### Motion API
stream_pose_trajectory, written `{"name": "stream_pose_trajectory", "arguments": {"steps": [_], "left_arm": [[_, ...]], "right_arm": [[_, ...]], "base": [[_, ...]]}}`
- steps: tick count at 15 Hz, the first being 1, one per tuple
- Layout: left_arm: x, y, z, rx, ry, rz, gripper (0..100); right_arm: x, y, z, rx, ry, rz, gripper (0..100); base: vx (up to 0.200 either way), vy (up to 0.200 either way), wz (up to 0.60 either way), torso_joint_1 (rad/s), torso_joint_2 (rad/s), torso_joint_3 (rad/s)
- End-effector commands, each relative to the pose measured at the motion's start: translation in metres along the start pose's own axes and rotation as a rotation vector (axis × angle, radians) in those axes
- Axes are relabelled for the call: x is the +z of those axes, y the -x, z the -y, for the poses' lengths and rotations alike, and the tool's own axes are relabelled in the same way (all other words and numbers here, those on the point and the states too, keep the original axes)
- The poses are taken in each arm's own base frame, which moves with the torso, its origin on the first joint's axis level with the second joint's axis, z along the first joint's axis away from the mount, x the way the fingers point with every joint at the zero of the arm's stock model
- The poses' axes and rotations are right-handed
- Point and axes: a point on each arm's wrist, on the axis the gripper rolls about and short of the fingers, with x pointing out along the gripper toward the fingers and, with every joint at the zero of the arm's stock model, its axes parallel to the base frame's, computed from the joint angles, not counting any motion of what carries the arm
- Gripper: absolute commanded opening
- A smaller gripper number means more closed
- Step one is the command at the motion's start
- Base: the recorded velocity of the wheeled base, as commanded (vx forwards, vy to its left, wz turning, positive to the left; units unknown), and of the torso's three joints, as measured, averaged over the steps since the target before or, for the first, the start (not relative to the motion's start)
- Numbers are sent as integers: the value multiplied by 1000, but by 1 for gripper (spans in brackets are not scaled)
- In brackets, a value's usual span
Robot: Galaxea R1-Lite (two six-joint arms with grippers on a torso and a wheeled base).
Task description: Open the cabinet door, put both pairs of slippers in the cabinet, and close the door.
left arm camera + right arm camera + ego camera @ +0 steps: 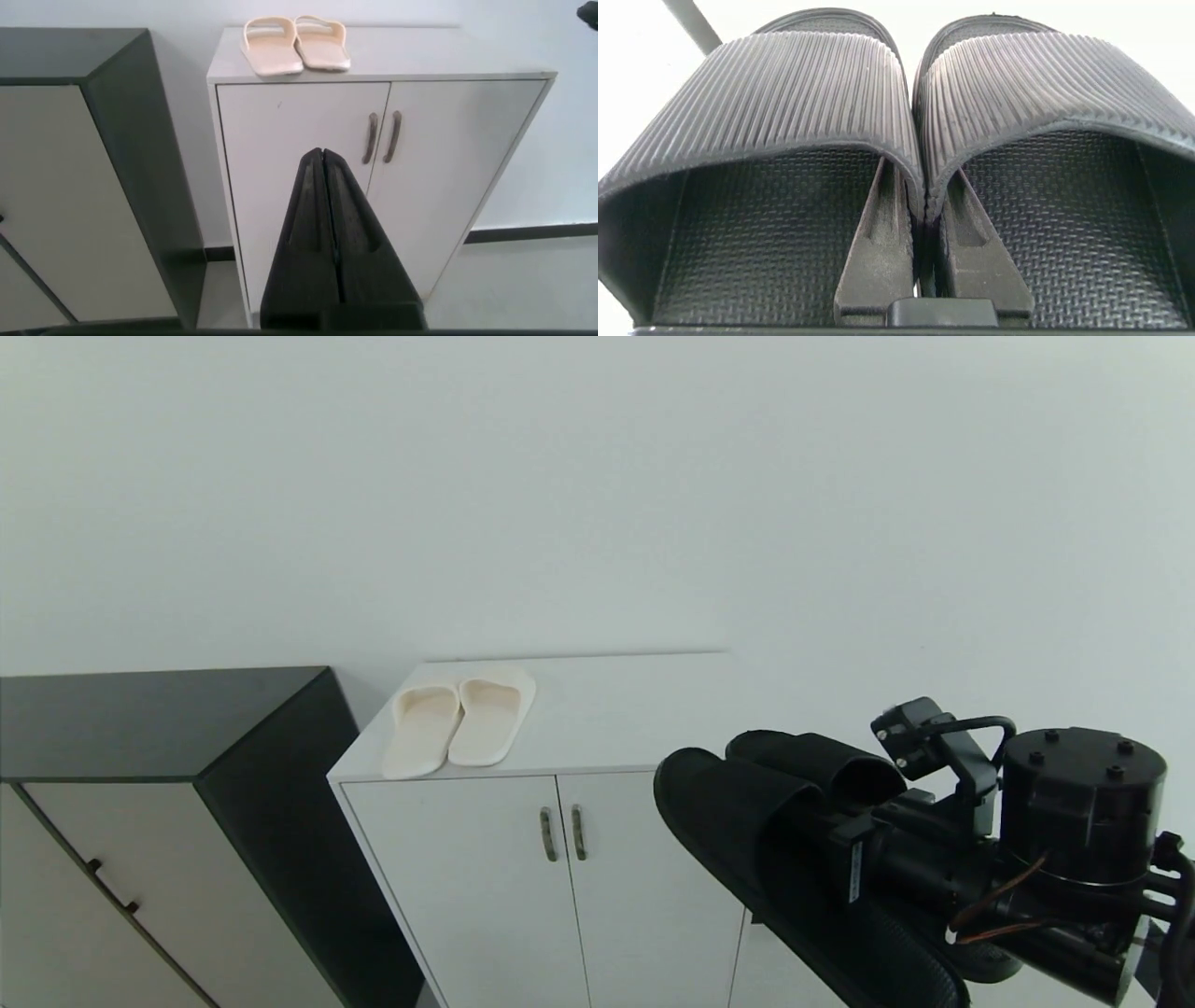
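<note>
Right arm: extended at the robot's right, wrist pointing forward and toward its left. Right gripper: one finger inside each of the black slippers, the two fingers clamped on the adjoining inner side walls. Left gripper: fingers pressed flat together, nothing between them, pointing forward.

cream slippers on cabinet, black slippers apparently in hand
</note>
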Motion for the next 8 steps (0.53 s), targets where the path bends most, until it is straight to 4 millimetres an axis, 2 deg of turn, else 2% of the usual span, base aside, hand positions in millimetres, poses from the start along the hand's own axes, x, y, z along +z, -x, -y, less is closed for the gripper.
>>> {"name": "stream_pose_trajectory", "arguments": {"steps": [1, 5, 8], "left_arm": [[0, 0, 0, -2, 0, -1, 0], [0, 0, 0, -1, 0, -1, 0], [0, 0, 0, -2, -6, -1, 0]], "right_arm": [[-4, 0, -1, 22, 1, -11, 0], [-7, 1, 0, 47, 1, -21, 0], [-8, 2, 0, 46, 2, -26, 0]], "base": [[0, 0, 0, -134, 276, 129], [0, 0, 0, -187, 371, 179], [0, 0, 0, -250, 513, 255]]}}
